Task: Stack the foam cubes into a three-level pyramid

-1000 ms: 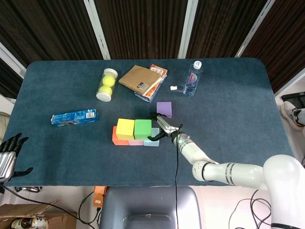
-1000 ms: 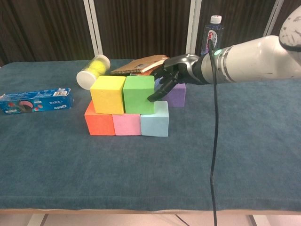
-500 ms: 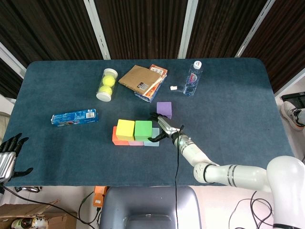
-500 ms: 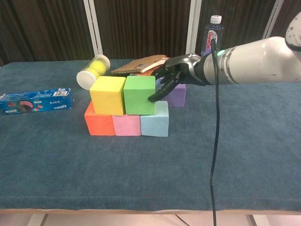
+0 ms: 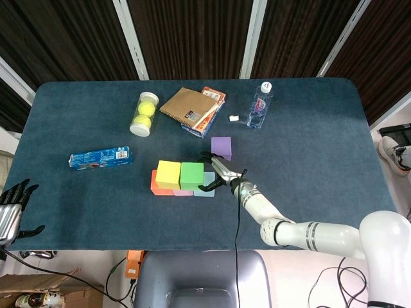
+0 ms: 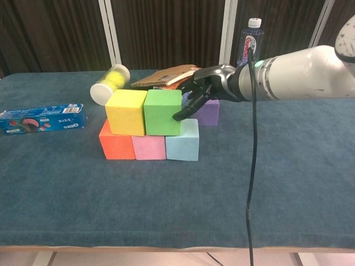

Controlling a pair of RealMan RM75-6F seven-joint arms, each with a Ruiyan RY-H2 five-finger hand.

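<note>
Green foam is what we are nudging: our right hand [image 6: 201, 95] is pressing its curled fingertips [image 6: 178, 116] against the side of the green cube [image 6: 162, 112], holding nothing, fingers partly bent rather than wrapped round anything. Over the last second the green cube has slid a little away from the hand, closing up against the yellow cube [image 6: 126, 112] beyond it, so the second level is now sitting tighter and further left over the base. Under the fingertips the light blue cube [image 6: 183, 139] is anchoring the bottom row, with the pink cube [image 6: 150, 146] and orange cube [image 6: 115, 146] further out past it. Just behind the hand the purple cube [image 6: 209, 112] is waiting on the table [image 6: 288, 166], untouched. We are judging that two levels are done and this squaring-up is preparing a flat seat for the purple one on top. Our left hand [image 5: 9, 208] is hanging off the table edge, fingers apart, holding nothing.
</note>
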